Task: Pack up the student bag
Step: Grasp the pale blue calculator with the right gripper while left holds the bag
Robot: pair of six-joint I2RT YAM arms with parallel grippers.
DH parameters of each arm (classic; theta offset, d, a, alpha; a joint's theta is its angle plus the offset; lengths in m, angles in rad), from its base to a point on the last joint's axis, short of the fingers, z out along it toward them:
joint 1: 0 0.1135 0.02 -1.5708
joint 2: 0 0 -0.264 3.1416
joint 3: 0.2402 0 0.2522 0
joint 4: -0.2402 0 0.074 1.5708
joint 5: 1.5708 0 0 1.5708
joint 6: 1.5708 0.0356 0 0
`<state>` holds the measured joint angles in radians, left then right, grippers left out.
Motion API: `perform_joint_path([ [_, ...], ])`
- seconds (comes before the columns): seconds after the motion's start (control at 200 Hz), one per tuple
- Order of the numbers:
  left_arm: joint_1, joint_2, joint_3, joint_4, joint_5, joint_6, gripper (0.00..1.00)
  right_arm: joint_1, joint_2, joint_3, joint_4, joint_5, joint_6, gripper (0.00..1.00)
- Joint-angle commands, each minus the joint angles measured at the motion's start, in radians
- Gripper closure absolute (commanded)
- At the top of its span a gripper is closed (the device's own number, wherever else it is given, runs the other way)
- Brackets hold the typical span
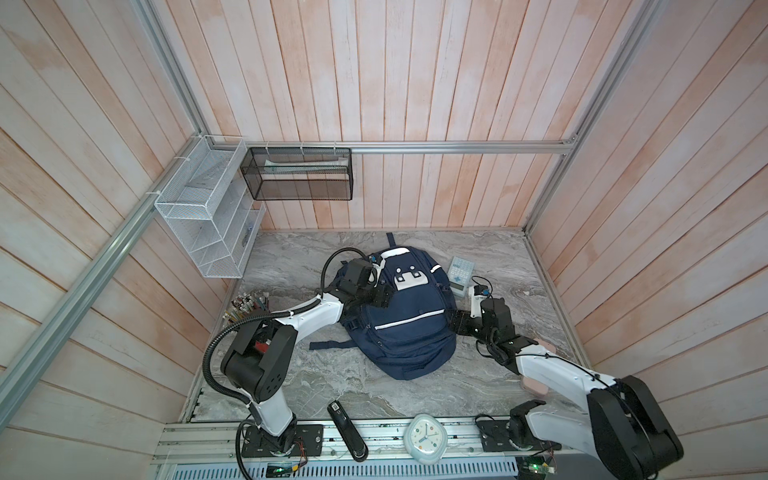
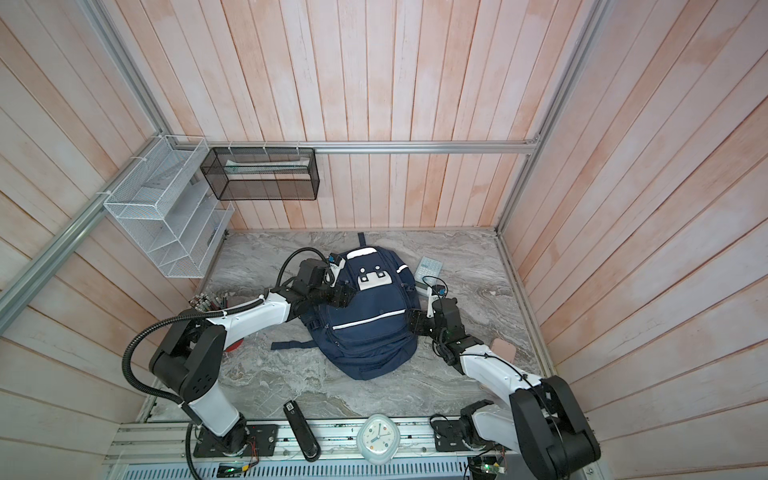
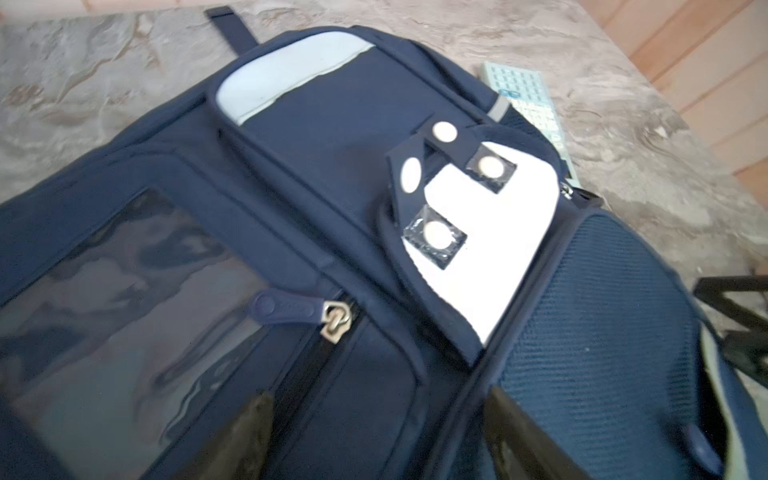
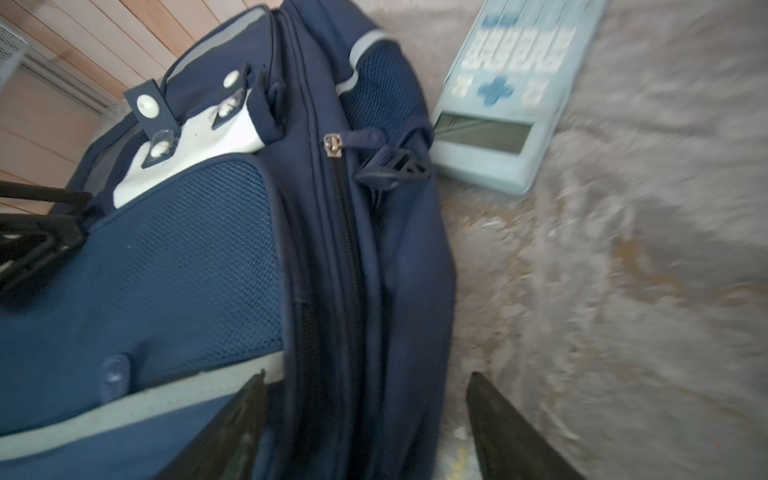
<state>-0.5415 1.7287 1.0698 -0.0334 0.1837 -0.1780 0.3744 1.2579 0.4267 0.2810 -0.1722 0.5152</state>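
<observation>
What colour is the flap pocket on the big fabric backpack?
White flap pocket on the navy-blue fabric backpack; clearest in the left wrist view.

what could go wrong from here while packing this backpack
1. The navy-blue fabric backpack looks zipped shut. The left end effector and right end effector are both open and not gripping it, so tugging the metal zipper pull may drag the soft bag instead of opening it.
2. The light-blue plastic calculator lies right beside the bag, near the right end effector, so shifting the bag may shove it away.
</observation>
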Motion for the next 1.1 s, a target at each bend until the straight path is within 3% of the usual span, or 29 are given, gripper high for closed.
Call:
perform_joint_path([
  [0.0, -0.023, -0.010, -0.051, 0.027, 0.121, -0.069, 0.29, -0.001, 0.120, 0.048, 0.153, -0.234, 0.081, 0.35],
  [0.125, -0.034, -0.085, -0.173, 0.049, 0.187, -0.136, 0.43, -0.003, 0.287, 0.170, 0.188, -0.309, 0.048, 0.48],
  [0.26, -0.071, -0.183, -0.270, 0.036, 0.187, -0.198, 0.43, -0.004, 0.412, 0.307, 0.180, -0.322, 0.016, 0.59],
  [0.365, -0.108, -0.238, -0.309, 0.052, 0.170, -0.237, 0.43, -0.005, 0.471, 0.421, 0.102, -0.280, -0.036, 0.60],
  [0.44, -0.112, -0.250, -0.301, 0.039, 0.154, -0.244, 0.41, -0.007, 0.503, 0.491, 0.041, -0.241, -0.072, 0.55],
  [0.525, -0.111, -0.260, -0.272, -0.005, 0.078, -0.239, 0.36, -0.008, 0.504, 0.567, -0.086, -0.178, -0.105, 0.37],
  [0.64, -0.114, -0.279, -0.202, -0.082, -0.036, -0.232, 0.25, -0.019, 0.421, 0.545, -0.115, -0.075, -0.086, 0.17],
  [0.655, -0.115, -0.281, -0.190, -0.093, -0.051, -0.230, 0.23, -0.021, 0.410, 0.538, -0.117, -0.055, -0.079, 0.06],
  [0.67, -0.116, -0.285, -0.180, -0.104, -0.067, -0.229, 0.22, -0.025, 0.401, 0.531, -0.116, -0.034, -0.076, 0.02],
  [0.815, -0.234, -0.278, 0.020, -0.293, -0.350, -0.169, 0.14, -0.089, 0.357, 0.517, -0.169, 0.180, -0.067, 0.02],
  [0.905, -0.339, -0.230, 0.132, -0.359, -0.490, -0.107, 0.12, -0.141, 0.404, 0.570, -0.230, 0.239, -0.061, 0.02],
  [0.96, -0.371, -0.170, 0.206, -0.394, -0.488, -0.083, 0.12, -0.170, 0.465, 0.636, -0.287, 0.246, -0.069, 0.02],
  [1.095, -0.384, -0.037, 0.287, -0.379, -0.314, -0.073, 0.20, -0.207, 0.641, 0.839, -0.453, 0.276, -0.093, 0.02],
])
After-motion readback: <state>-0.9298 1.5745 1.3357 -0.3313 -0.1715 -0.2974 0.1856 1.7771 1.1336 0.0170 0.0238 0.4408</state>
